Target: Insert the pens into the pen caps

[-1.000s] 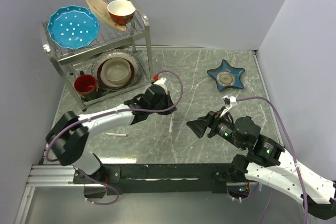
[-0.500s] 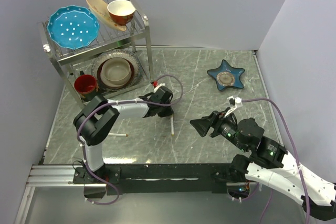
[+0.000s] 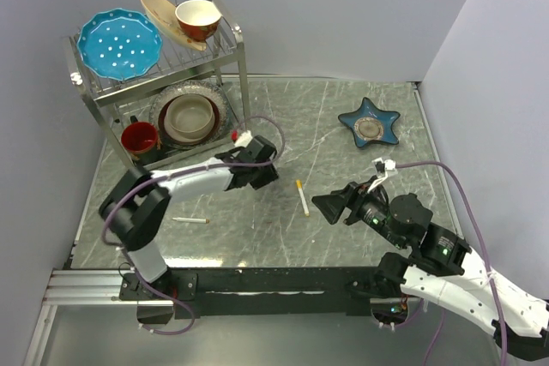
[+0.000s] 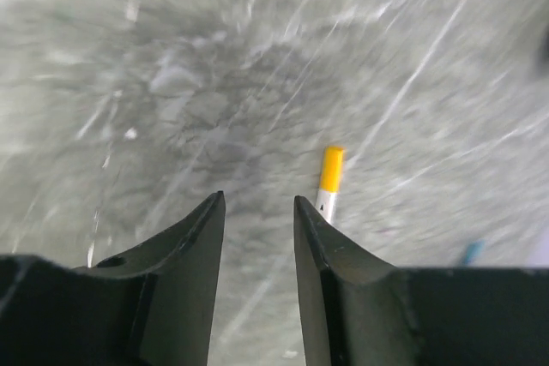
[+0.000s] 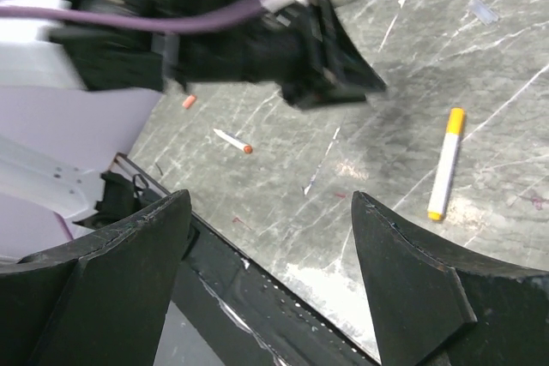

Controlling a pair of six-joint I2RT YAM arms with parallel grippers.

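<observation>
A white pen with an orange end (image 3: 302, 197) lies on the marble table between my two grippers; it also shows in the left wrist view (image 4: 328, 179) and the right wrist view (image 5: 446, 163). A second white pen with a reddish end (image 3: 190, 220) lies front left, also in the right wrist view (image 5: 232, 141). A tiny pinkish-orange cap (image 5: 189, 101) lies beyond it. My left gripper (image 3: 268, 173) (image 4: 257, 199) is open and empty, just left of the orange-ended pen. My right gripper (image 3: 319, 203) (image 5: 270, 199) is wide open and empty, right of that pen. The dark blue pen is not visible.
A metal dish rack (image 3: 240, 66) with plates, bowls and a red cup stands back left. A blue star-shaped dish (image 3: 369, 124) sits back right. A small pale bluish piece (image 5: 483, 11) lies on the table. The black front rail (image 3: 274, 280) runs below the right gripper.
My left gripper has moved down and slightly to the left, off the orange-ended pen. That pen now lies further right, tilted, with its orange end showing. My right gripper has hardly moved.
</observation>
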